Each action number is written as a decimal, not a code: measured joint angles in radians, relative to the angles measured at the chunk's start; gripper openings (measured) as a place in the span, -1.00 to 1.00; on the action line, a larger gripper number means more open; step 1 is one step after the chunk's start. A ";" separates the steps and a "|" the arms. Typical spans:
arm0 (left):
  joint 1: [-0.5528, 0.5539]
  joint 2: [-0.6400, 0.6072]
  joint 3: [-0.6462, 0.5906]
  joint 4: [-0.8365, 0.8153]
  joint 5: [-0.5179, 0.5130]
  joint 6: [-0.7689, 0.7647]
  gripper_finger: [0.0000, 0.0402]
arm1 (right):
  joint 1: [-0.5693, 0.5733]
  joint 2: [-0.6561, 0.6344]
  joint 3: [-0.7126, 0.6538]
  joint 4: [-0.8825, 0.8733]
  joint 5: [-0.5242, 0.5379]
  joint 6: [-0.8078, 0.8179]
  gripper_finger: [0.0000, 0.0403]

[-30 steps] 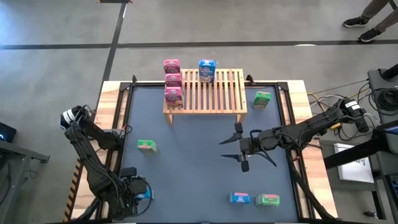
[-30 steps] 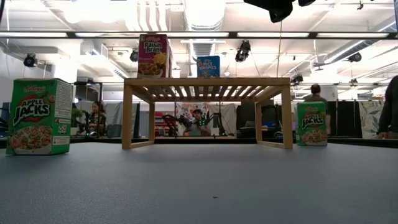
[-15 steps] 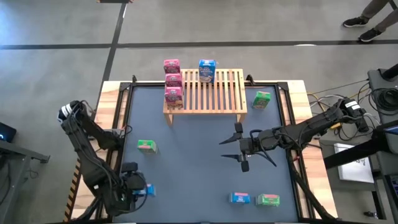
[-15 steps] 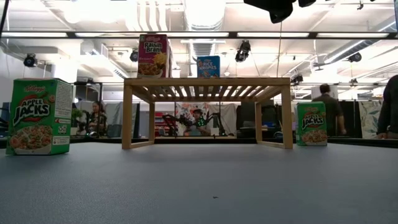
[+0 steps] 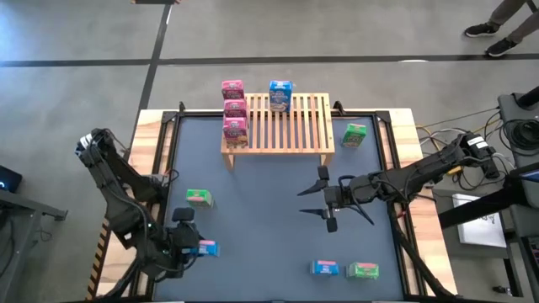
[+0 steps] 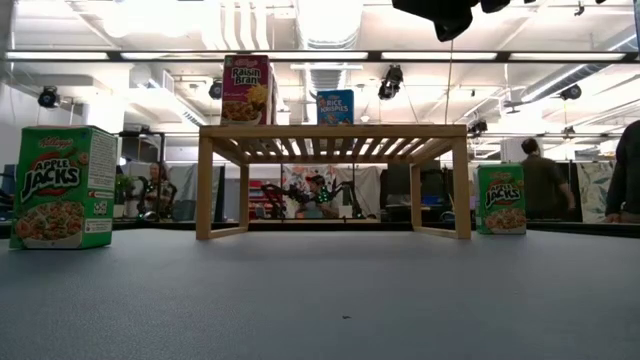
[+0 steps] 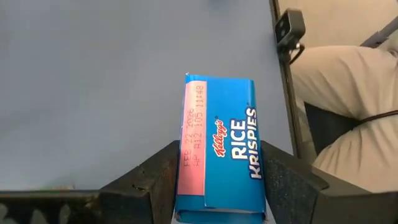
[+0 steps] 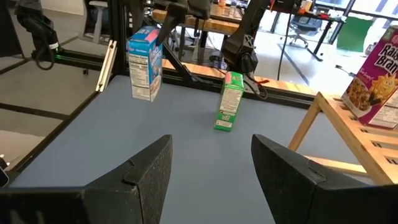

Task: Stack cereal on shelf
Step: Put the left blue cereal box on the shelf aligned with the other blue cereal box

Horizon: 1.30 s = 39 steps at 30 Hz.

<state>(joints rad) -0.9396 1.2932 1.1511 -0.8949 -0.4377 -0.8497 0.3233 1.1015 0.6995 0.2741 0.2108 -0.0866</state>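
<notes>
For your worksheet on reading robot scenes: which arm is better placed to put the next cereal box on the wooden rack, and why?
Left. The left gripper is already shut on a blue Rice Krispies box, lifted off the table. The right gripper is open and empty, though nearer the rack.

Before the shelf the mat lies open to me; only a green box stands off its left leg, another beside its right end.
</notes>
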 joint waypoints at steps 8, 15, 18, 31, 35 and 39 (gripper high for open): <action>0.118 -0.037 0.000 0.069 0.001 0.235 -0.08 | 0.000 0.000 -0.008 0.000 0.000 0.009 0.04; 0.217 -0.101 0.000 0.125 0.009 0.417 -0.08 | 0.000 0.000 -0.008 0.003 0.001 -0.018 0.04; 0.249 -0.131 0.000 0.138 0.009 0.470 -0.08 | 0.000 0.000 -0.008 0.016 0.001 -0.029 0.04; 0.326 -0.187 0.000 0.195 0.010 0.694 -0.08 | -0.002 0.137 -0.011 0.258 0.003 -0.118 0.04; 0.365 -0.191 0.000 0.217 0.011 0.760 -0.08 | -0.028 0.217 -0.002 0.376 0.004 -0.147 0.04; 0.410 -0.191 0.000 0.251 0.010 0.797 -0.08 | -0.056 0.306 0.000 0.488 0.006 -0.130 0.04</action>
<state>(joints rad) -0.5298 1.1023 1.1515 -0.6435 -0.4274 -0.0531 0.2674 1.4080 0.6994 0.7625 0.2164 -0.2170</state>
